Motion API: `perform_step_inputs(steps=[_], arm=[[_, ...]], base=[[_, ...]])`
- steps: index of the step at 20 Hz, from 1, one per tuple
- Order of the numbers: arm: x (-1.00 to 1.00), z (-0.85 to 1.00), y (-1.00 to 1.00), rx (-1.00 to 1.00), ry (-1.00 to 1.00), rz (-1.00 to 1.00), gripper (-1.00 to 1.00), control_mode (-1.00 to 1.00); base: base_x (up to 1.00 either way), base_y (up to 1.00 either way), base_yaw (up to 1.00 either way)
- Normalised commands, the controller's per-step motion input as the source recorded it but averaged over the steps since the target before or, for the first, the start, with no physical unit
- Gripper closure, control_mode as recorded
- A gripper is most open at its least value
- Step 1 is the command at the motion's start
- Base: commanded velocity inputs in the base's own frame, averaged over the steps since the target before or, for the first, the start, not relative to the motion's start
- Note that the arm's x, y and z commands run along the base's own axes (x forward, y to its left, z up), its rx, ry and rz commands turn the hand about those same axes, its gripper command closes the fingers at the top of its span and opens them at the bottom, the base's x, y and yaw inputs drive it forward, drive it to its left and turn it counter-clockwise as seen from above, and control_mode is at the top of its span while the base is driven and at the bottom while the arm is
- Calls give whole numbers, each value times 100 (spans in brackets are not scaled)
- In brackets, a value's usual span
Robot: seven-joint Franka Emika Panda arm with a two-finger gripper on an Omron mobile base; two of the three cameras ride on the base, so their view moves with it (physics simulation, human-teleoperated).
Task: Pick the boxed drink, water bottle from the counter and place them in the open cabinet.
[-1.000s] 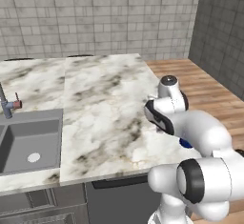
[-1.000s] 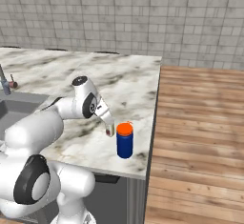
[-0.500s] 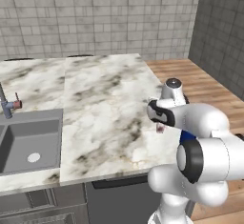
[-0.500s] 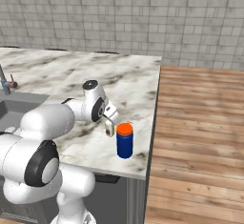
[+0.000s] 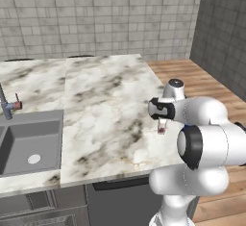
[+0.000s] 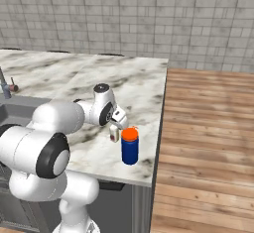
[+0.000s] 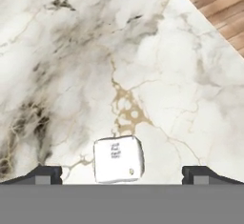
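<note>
The boxed drink (image 6: 114,134) is a tiny white carton standing upright on the marble counter (image 6: 74,78), near its right edge. Just to its right stands the dark-blue water bottle (image 6: 130,146) with an orange cap. My gripper (image 6: 117,123) hangs right above the carton, open. In the hand view the carton's white top (image 7: 118,158) lies between my fingertips (image 7: 45,174), with a wide gap on each side. From the left the carton (image 5: 162,128) peeks out under my gripper (image 5: 161,119), and the arm hides the bottle. The open cabinet is out of view.
A steel sink (image 5: 29,143) with a faucet (image 5: 7,106) is set into the counter's left end. The counter's right edge (image 6: 161,108) drops to a wooden floor (image 6: 208,138). A grey tiled wall (image 5: 96,18) runs behind the counter.
The arm has folded in closer to the base and the hand has settled over the carton. Carton and bottle stand where they were. The jaws stay wide.
</note>
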Motion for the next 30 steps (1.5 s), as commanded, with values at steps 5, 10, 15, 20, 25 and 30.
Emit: perform_step_inputs(steps=[5, 10, 15, 20, 25, 30], arm=[[2, -10, 0, 0, 1, 8, -100, -100], [1, -14, 0, 0, 3, 7, -100, -100], [0, -13, 0, 0, 4, 7, -100, -100], [3, -18, 0, 0, 5, 8, -100, -100], [12, -21, 1, 0, 3, 9, -100, -100], [14, -21, 1, 0, 0, 11, -100, -100]], base=[[0, 0, 0], [0, 0, 0], [0, 0, 0], [0, 0, 0], [0, 0, 0], [0, 0, 0]])
